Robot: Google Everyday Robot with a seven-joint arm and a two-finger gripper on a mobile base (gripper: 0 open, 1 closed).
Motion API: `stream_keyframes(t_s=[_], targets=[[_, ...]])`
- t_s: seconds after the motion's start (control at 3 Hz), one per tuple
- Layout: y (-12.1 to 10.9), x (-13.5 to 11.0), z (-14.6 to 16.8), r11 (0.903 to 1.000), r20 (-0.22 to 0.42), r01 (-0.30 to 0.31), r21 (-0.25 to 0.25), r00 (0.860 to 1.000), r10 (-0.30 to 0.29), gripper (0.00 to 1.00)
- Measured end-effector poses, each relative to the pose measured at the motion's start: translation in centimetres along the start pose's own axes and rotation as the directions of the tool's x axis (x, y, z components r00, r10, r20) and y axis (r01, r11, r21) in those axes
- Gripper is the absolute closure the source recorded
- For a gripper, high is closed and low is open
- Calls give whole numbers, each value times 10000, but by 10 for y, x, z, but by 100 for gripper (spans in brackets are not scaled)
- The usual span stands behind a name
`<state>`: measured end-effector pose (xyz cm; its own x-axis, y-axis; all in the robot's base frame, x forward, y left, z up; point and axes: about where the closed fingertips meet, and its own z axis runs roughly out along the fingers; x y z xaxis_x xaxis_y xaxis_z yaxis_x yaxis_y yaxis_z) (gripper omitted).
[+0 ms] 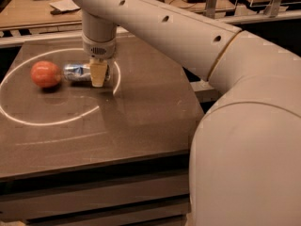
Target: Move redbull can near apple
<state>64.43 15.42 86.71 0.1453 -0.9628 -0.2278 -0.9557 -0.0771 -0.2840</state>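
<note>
Redbull can (75,72) lies on its side on the table (141,112), left end just beside the apple (45,74). Gripper (99,74) is opening over the can's right end, with the near finger (98,76) over its front. Arm (155,27) reaches in from upper right, wrist vertical. Can and apple sit inside the white circle (47,121). Open tabletop lies right and toward the near edge.

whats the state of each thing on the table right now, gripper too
redbull can: lying on its side, left end right beside the apple
apple: resting on the table, not held
gripper: pointing down, low over the can's right end
</note>
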Motion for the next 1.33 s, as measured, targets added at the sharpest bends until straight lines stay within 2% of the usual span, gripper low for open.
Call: stream_keyframes(t_s=[0.33,1.0,1.33], targets=[[0,-1,1,10000,28,19,-15,10000,-19,0],[1,4,-1,10000,223,-41,16,9997,41,0],[4,23,-13,9996,697,-77,281,9976,57,0]])
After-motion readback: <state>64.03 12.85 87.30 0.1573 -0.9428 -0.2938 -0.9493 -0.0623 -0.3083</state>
